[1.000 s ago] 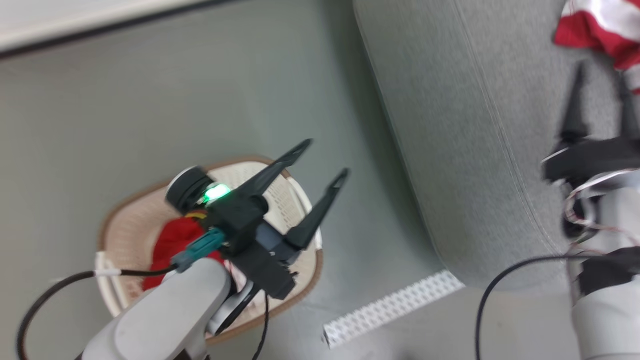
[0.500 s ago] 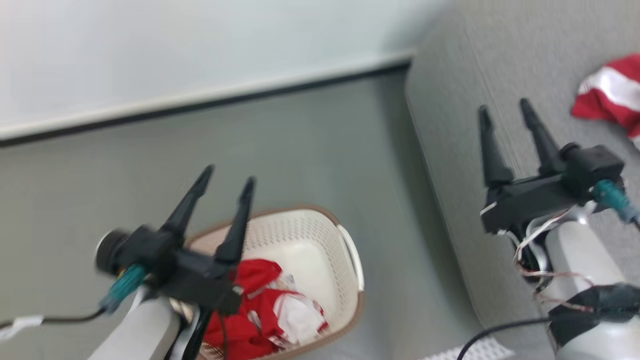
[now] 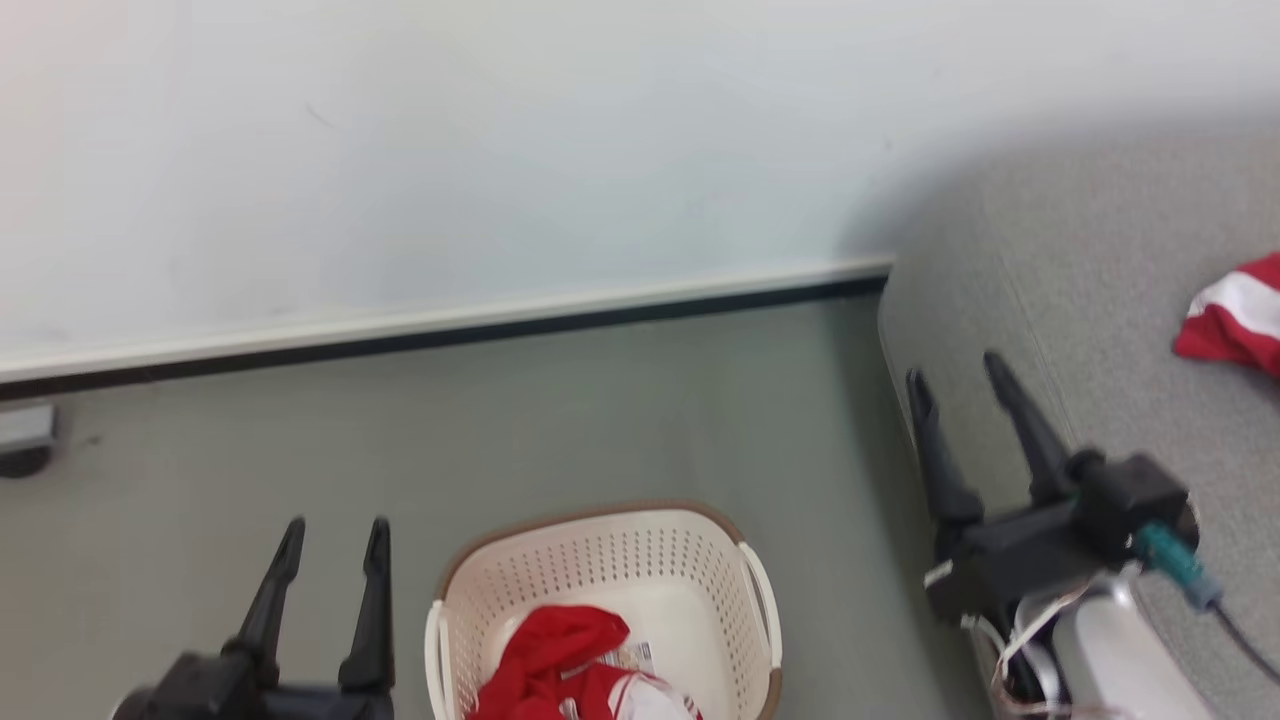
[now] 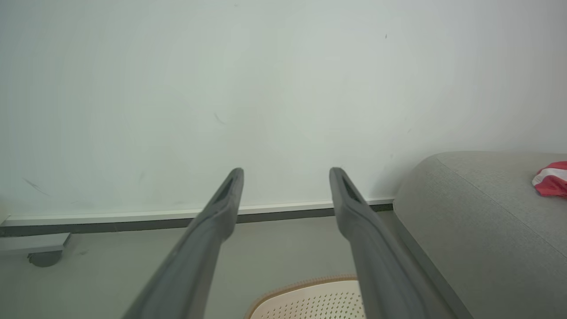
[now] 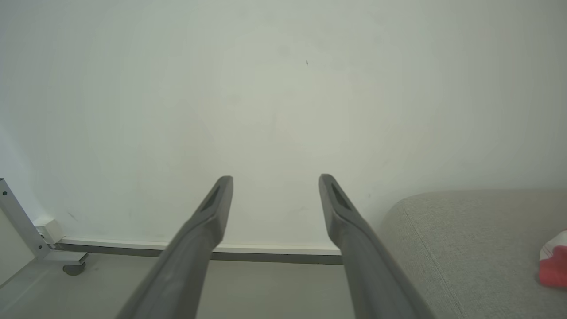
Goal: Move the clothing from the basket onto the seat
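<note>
currently, the left gripper (image 3: 337, 525) stands at the near left above the floor (image 3: 560, 420), just left of the basket (image 3: 600, 514). its jaws point toward the far wall (image 3: 500, 150). they are parted with a clear gap between them and hold nothing. the right gripper (image 3: 953, 366) stands at the near right, over the left edge of the seat (image 3: 1100, 260). its jaws are likewise parted and empty, with the tips toward the wall.

the basket rests on the floor at the near centre, between the two grippers. it sits near the seat, with a strip of floor between them. clothing (image 3: 555, 650), red with white parts, lies bunched inside the basket toward its near side. a printed label (image 3: 638, 655) shows just beside it.

a striped garment (image 3: 1235, 315), red with a broad white stripe, lies on the seat at the right. it is well apart from the right gripper and is cut off by the edge of the head view.

a pale baseboard (image 3: 450, 322) with a dark strip beneath it runs along the foot of the wall. a caster (image 3: 22, 458) under a grey frame foot shows at the far left, near the baseboard.
</note>
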Motion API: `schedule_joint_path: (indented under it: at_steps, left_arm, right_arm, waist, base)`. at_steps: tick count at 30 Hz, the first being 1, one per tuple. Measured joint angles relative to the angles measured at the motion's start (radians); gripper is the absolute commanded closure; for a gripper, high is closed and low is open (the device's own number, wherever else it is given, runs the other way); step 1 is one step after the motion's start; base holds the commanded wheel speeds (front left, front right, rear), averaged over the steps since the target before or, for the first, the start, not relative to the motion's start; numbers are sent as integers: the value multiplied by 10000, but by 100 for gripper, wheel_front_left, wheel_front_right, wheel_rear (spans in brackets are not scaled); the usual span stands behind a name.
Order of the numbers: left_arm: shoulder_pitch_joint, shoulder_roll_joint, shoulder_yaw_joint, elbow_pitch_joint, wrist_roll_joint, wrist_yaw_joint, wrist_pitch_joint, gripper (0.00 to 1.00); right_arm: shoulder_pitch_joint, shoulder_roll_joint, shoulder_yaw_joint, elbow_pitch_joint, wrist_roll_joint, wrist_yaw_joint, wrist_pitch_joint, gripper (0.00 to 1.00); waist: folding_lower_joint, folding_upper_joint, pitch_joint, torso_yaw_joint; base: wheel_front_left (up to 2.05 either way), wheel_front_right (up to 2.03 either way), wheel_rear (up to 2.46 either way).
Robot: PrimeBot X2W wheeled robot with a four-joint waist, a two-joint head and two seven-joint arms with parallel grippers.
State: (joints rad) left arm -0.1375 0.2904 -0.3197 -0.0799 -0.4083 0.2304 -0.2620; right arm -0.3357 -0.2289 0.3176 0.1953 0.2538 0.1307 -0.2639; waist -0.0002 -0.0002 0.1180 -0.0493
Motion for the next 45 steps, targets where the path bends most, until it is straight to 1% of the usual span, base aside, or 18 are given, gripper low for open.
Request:
schedule_joint_path:
  at_steps: [6,10,13,14,15,16,20,27,35,45]
  left_arm:
    - [1341,-593,955,-426,842,-215,0,0]
    - [1933,-1005,1530,-731,1285,-504,0,0]
    - [2355,-1248,1996,-729,1530,-713,0,0]
    - [2355,-1248,1996,-729,1530,-713,0,0]
    - [2522,-1446,2253,-702,1616,-940,0,0]
    - [2599,-1532,2372,-673,1664,-1062,0,0]
    - [2793,-1753,2671,-441,1929,-1613,0,0]
    - [2802,-2050,3085,-136,2320,-2207,0,0]
    - [2795,-2274,3302,-6,2610,-2550,0,0]
    - [2797,-2366,3407,56,2650,-2729,0,0]
  right_arm:
    - [1181,184,128,-416,-142,0,0,0]
    - [1881,378,-104,-571,-217,0,0,0]
    - [2379,545,-105,-708,-445,0,-2,0]
    - [2379,545,-105,-708,-445,0,-2,0]
    - [2649,637,-138,-788,-571,0,0,0]
    - [2766,679,-169,-807,-673,0,0,0]
    - [3111,834,-188,-907,-882,0,0,0]
    - [3295,938,-109,-907,-945,0,0,0]
    - [3452,999,-56,-871,-943,0,0,0]
    - [3454,988,-4,-828,-915,0,0,0]
  waist:
    - [0,0,-732,239]
    - [0,0,-1093,345]
    - [0,0,-1305,393]
    - [0,0,-1305,393]
    - [0,1,-1412,405]
    - [0,1,-1453,406]
    - [1,1,-1539,360]
    - [1,2,-1585,238]
    - [2,2,-1606,186]
    - [2,2,-1570,229]
  base:
    - [0,0,0]
    - [0,0,0]
    - [0,0,0]
    - [0,0,0]
    - [0,0,0]
    - [0,0,0]
    - [0,0,0]
    - [0,0,0]
    - [0,0,0]
    - [0,0,0]
